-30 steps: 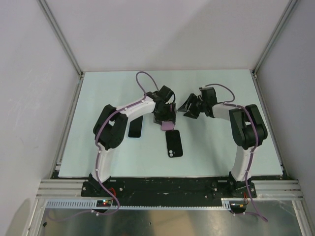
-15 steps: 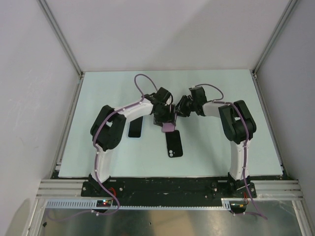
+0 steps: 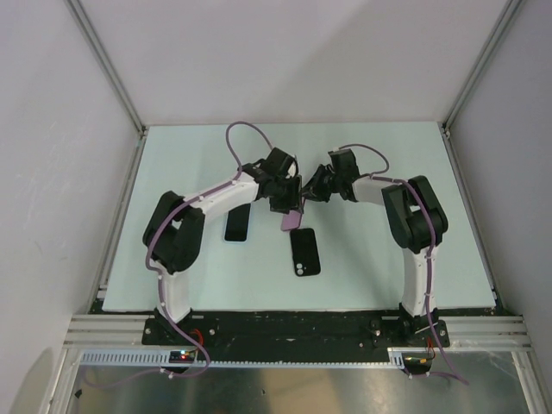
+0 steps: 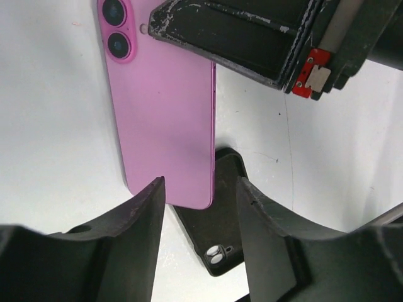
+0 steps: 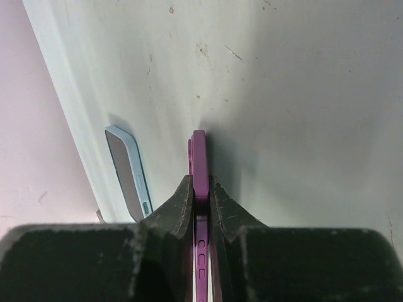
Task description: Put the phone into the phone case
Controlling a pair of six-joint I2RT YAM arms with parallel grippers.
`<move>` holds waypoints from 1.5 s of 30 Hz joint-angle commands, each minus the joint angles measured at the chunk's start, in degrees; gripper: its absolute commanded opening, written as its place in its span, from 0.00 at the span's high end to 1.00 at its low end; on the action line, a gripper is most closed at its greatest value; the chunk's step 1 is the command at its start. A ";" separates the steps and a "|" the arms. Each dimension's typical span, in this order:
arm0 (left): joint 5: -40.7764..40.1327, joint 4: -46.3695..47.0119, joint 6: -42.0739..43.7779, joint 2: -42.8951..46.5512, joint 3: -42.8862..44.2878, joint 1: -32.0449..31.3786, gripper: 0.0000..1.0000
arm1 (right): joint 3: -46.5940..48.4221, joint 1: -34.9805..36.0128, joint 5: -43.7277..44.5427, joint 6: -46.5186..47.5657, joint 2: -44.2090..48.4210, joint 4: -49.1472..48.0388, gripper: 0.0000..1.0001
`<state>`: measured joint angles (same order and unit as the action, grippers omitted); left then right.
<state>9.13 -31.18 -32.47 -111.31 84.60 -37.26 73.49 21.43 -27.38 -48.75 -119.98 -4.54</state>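
Pink and glossy, the phone (image 4: 167,113) hangs in the air just beyond the far end of the phone case (image 3: 304,250), not in it. We hold it with our right tool (image 5: 200,184), whose two fingers (image 5: 179,207) are pinched flat against its two faces near the camera end. Our left tool (image 4: 200,185) straddles the phone's other end with its jaws parted: one finger overlaps the phone's edge and the other shows a gap to it, so we judge that it grips nothing. The phone case lies flat on the surface (image 3: 198,155), black and holding nothing. Its long axis runs outward from the arm bases (image 3: 177,326), and its camera cut-out (image 3: 299,270) is at the end nearer them. The phone's long axis slopes down toward the case's far end, with its lenses (image 4: 116,28) at the upper end, away from the case. That is the relation we must mind: lenses and cut-out sit at opposite ends, so we judge the phone wants turning end for end before it is lowered. Our left tool is slightly closer to the case, yet the right has the grip. To the left of the case, apart from it, a second phone (image 3: 237,222) with a pale blue rim lies flat.
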 commanded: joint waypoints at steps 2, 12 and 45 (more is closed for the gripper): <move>-2.49 1.03 1.78 6.50 -1.61 -0.18 0.43 | 1.41 0.25 0.76 1.44 3.66 0.94 1.00; -15.07 0.86 7.64 9.87 -4.37 -4.60 0.32 | 1.40 1.46 2.66 -1.97 9.36 8.28 1.00; -46.28 28.02 36.13 22.40 -26.48 -22.81 0.33 | 7.57 -2.34 -16.87 -8.13 9.44 19.37 1.00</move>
<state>-31.66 -7.55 -0.80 -88.12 58.17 -59.37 78.24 19.46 -39.20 -55.90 -111.96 13.06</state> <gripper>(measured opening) 0.686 0.122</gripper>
